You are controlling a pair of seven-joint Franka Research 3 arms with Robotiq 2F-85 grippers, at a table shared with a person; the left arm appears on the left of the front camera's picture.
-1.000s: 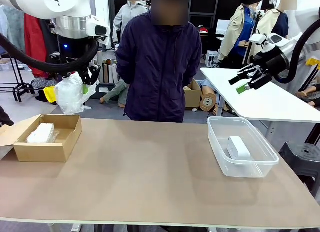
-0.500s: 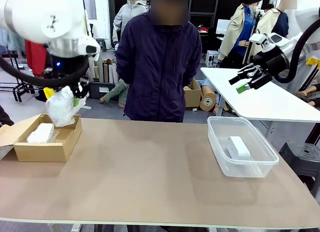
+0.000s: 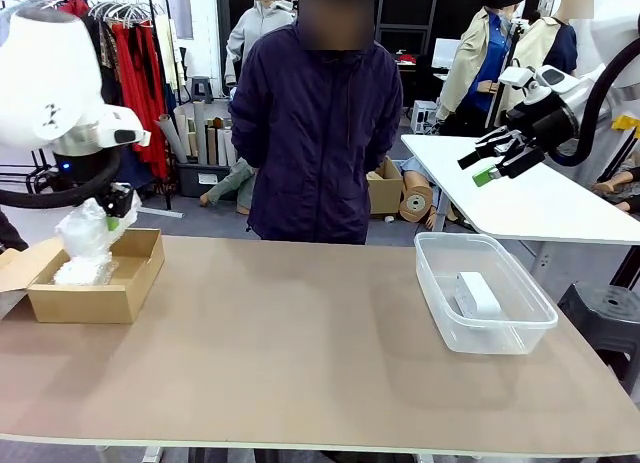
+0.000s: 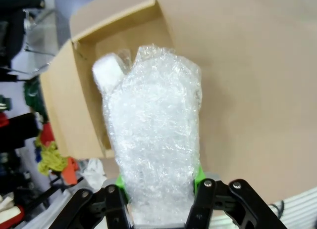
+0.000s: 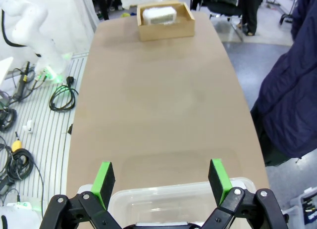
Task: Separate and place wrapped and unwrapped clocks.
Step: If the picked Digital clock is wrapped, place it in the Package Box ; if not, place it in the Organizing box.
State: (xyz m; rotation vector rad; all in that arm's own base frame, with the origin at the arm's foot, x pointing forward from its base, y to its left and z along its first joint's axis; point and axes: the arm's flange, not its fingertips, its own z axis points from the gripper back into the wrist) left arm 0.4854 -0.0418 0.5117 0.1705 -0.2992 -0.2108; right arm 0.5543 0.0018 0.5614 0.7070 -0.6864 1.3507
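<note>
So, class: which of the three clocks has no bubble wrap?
The bare white clock in the clear tub; the other two are bubble-wrapped.

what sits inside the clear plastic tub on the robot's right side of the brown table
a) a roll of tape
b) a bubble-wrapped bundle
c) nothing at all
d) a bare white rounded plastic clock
d: the front view shows a bare white rounded plastic clock lying in the clear plastic tub, with no bubble wrap on it.
</note>
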